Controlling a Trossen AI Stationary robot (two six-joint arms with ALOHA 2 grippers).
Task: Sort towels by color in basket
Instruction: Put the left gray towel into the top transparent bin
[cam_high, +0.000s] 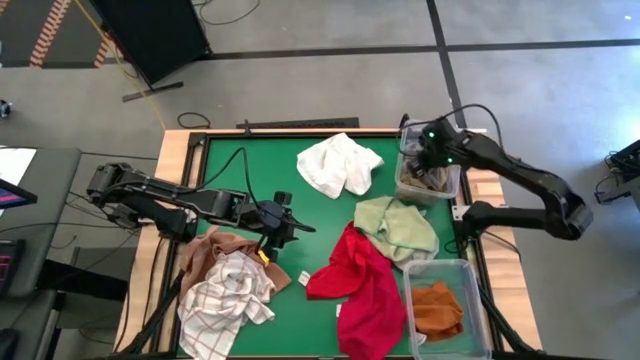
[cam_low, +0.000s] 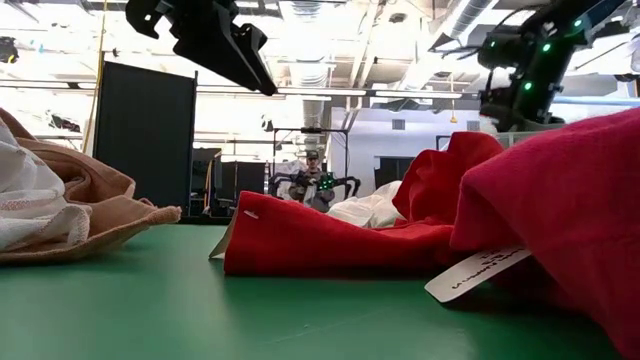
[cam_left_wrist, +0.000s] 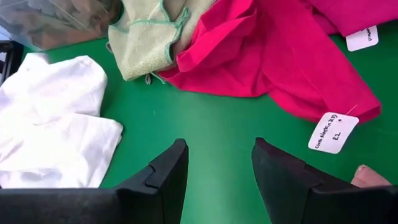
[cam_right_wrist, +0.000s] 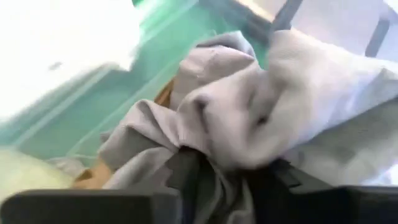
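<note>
Green felt table (cam_high: 250, 180): right gripper (cam_high: 432, 165), grip indeterminate, directly above crumpled grey cloth towel (cam_right_wrist: 249, 118) in clear plastic bin (cam_high: 404, 185) (left gripper (cam_left_wrist: 219, 163) parted, empty).

tag on red towel (cam_left_wrist: 333, 132): I see a white paper tag lying on the green table (cam_left_wrist: 217, 134) just beside the red towel (cam_left_wrist: 286, 56) edge; handwritten, the last characters look like "R2", the line before them I cannot make out.
second tag (cam_left_wrist: 361, 38): white, resting on the table at the red towel's edge, away from the first tag; writing cut off, unreadable to me.
tag in low view (cam_low: 478, 271): white slip hanging under the red towel fold; small dark print, too fine for me to read.
small tag (cam_high: 303, 277): white, on the table beside the red towel; no legible text.
</note>
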